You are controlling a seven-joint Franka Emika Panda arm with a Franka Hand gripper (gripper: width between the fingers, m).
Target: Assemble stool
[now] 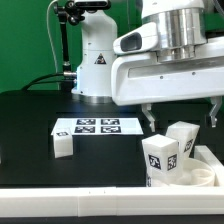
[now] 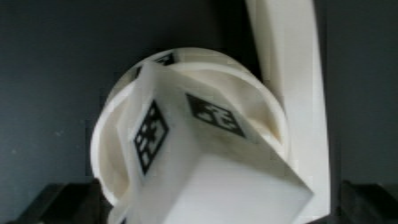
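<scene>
Standing white leg block [image 1: 160, 157] (square-tagged)

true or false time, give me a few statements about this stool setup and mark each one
1. The marker board lies flat on the table. True.
2. A lone white block sits close by that board, apart from the other parts. True.
3. The pincer grips that lone white block. False: it hangs over the tagged leg blocks at the exterior view's right, jaws apart.
4. The table is white. False: it is black.
</scene>
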